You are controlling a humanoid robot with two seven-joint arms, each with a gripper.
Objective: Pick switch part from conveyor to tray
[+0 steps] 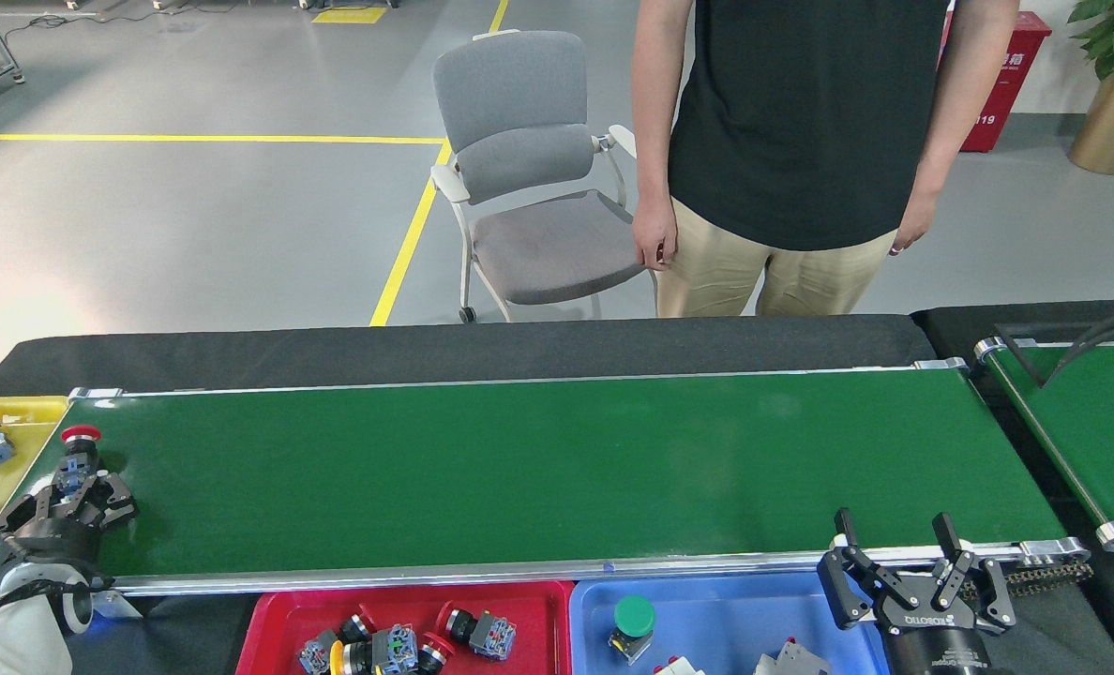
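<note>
**Left gripper closes around red switch part at end of conveyor**

At the left end of the dark-green conveyor, the robot's left gripper has its black fingers drawn in on either side of a switch part, a red-capped button with a blue-grey body lying on the belt, cap pointing away from the robot. The fingers appear pinched onto its body. Beside that end of the belt, a yellow tray holds more red-capped switches. The right gripper hovers at the near rail toward the belt's right end, its two fingers spread and gripping nothing. Below the near rail sit a red tray with a cluster of switch parts and a blue tray with a green-capped button. Beyond the conveyor, a person in a black shirt and tan trousers stands next to a grey chair
</note>
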